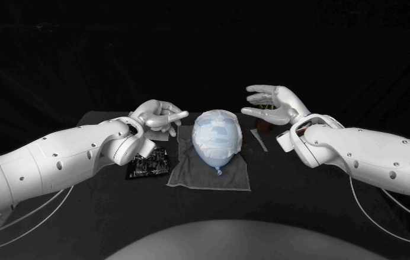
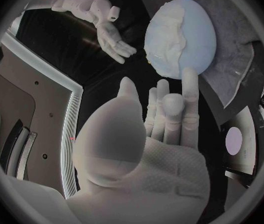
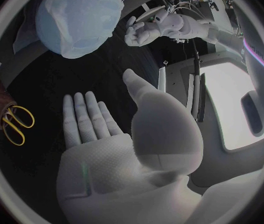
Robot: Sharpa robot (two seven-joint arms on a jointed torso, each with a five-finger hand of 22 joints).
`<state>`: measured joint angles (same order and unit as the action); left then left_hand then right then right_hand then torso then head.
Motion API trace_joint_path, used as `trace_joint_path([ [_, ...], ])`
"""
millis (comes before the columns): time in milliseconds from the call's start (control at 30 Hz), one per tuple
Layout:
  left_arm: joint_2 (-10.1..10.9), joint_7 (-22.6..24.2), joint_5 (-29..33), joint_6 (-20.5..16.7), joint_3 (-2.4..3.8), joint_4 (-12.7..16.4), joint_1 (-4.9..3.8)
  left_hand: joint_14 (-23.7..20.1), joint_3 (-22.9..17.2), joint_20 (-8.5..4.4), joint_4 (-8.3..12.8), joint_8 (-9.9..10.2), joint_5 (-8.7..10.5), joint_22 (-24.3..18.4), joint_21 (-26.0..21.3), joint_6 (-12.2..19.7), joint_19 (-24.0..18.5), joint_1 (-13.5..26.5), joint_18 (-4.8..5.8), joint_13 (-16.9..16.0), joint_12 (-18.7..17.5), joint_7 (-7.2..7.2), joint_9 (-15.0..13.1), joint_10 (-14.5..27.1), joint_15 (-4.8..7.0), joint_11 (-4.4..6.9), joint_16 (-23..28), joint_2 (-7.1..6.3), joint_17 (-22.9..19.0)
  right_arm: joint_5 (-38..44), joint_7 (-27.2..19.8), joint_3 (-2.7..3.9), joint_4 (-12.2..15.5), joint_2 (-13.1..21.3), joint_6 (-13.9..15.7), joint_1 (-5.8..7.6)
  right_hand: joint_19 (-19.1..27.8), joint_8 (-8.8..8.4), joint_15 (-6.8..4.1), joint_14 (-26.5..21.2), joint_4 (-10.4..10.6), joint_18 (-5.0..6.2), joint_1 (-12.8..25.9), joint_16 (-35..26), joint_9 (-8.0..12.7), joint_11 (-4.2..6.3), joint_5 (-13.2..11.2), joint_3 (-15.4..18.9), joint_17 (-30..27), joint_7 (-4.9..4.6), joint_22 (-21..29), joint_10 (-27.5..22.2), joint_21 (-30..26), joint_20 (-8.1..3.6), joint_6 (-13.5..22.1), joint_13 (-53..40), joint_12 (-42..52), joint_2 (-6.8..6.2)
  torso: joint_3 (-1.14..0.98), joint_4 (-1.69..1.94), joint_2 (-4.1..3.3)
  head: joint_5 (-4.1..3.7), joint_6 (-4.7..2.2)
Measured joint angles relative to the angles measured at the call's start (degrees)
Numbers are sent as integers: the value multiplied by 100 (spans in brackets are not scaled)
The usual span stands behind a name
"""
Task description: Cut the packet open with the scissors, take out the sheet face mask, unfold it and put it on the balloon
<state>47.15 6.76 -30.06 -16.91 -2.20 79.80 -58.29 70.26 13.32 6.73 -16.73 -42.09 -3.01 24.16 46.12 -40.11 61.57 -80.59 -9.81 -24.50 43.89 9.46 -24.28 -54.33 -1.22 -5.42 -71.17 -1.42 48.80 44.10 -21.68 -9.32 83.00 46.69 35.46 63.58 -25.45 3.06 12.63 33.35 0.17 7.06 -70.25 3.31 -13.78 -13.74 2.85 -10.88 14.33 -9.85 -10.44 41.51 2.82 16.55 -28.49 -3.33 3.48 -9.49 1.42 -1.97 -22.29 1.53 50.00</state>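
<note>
The pale blue balloon (image 1: 215, 137) lies on a grey cloth (image 1: 209, 174) in the middle of the table. The white sheet mask (image 1: 214, 128) is spread over its top, and the left wrist view shows the mask (image 2: 170, 35) as a wrinkled white patch on the balloon (image 2: 194, 40). My left hand (image 1: 160, 116) hovers just left of the balloon, fingers apart and holding nothing. Right of the balloon my right hand (image 1: 272, 105) is raised with its palm and fingers spread, also holding nothing. The yellow-handled scissors (image 3: 14, 124) stand in a brown holder. The dark packet (image 1: 147, 164) lies left of the cloth.
A thin white strip (image 1: 258, 140) lies on the table between the cloth and my right arm. The brown holder (image 1: 266, 125) stands behind my right hand. A pale card with a round mark (image 2: 234, 139) lies near the packet.
</note>
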Motion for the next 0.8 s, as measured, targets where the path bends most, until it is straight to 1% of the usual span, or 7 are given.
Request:
trace_joint_path([
  [33, -14, -137, -123, 22, -1, 3, 0, -3, 3, -5, -3, -133, 0, 81, 113, 62, -90, 69, 0, -142, 217, -13, -72, 93, -2, 9, -21, -8, 14, 223, 30, 2, -4, -35, -24, 25, 473, -42, -42, -646, 173, -129, -165, -38, 140, 51, 83, 861, -252, 50, 213, -627, -46, 39, 359, 41, -11, -18, 3, 1, 0, 7, 0],
  [100, -45, -402, -359, 63, -2, 3, 0, -24, 3, 6, -3, -277, 0, 172, 234, 109, -185, 138, 1, -289, 451, -17, -152, 187, -23, 18, -21, -35, 19, 738, 133, 7, -26, -124, -96, 72, 1133, -88, -103, -1696, 1241, -318, -984, -143, 401, 135, 57, 2130, -657, 195, 496, -1735, -100, 40, 1028, 99, -119, -500, 7, 1, -2, 18, 0],
  [133, -60, -506, -448, 76, -2, 3, 0, -24, 3, 10, -3, -334, 0, 203, 281, 137, -221, 155, 1, -345, 541, -24, -183, 224, -23, 21, -21, -51, 19, 968, 193, 7, -47, -171, -136, 90, 1320, -109, -131, -2022, 1529, -318, -1110, -164, 483, 199, 57, 2459, -785, 326, 574, -2096, -105, 40, 1232, 126, -140, -628, 7, 1, -3, 22, 0],
  [267, -126, -851, -733, 114, -3, -3, 0, -24, -24, 22, -26, -495, 0, 289, 393, 166, -286, 177, 1, -478, 779, -53, -261, 256, -23, 52, -35, -73, 19, 1856, 503, 8, -173, -407, -363, 143, 1683, -155, -212, -2651, 1709, -320, -1004, -223, 688, 428, 57, 2764, -1054, 682, 718, -2956, -140, 46, 1691, 191, -211, -813, 9, 5, -6, 31, 0],
  [400, -160, -1099, -916, 127, -3, -5, -5, -24, -41, 4, -12, -575, 0, 332, 442, 167, -303, 206, 3, -551, 904, -54, -297, 286, -23, 42, -87, -57, 78, 2538, 852, 8, -375, -676, -719, 177, 1782, -155, -256, -2933, 1715, -322, -836, -230, 829, 492, 57, 2794, -1181, 875, 774, -3469, -140, 47, 2001, 229, -222, -836, 9, 12, -8, 39, 0],
  [533, -166, -1233, -1009, 119, -3, -6, -10, -24, -71, 3, -10, -619, 0, 353, 481, 186, -343, 206, 5, -589, 970, -74, -322, 295, -23, 51, -87, -57, 102, 2686, 1131, 7, -594, -861, -1119, 194, 1834, -187, -230, -2989, 1715, -324, -805, -230, 920, 423, 57, 2794, -1222, 856, 791, -3576, -140, 58, 2180, 238, -244, -835, 9, 13, -10, 45, 0],
  [800, -196, -1351, -1097, 78, -4, 0, -17, -3, -86, -18, 5, -685, 0, 384, 526, 206, -364, 206, 7, -628, 1053, -56, -349, 306, -1, 61, -110, -57, 98, 2374, 1509, 5, -916, -1164, -1987, 207, 1905, -187, -199, -3020, 1715, -334, -731, -230, 960, 256, 58, 2794, -1246, 596, 827, -3639, -140, 46, 2296, 238, -244, -807, 7, 5, -4, 79, 0],
])
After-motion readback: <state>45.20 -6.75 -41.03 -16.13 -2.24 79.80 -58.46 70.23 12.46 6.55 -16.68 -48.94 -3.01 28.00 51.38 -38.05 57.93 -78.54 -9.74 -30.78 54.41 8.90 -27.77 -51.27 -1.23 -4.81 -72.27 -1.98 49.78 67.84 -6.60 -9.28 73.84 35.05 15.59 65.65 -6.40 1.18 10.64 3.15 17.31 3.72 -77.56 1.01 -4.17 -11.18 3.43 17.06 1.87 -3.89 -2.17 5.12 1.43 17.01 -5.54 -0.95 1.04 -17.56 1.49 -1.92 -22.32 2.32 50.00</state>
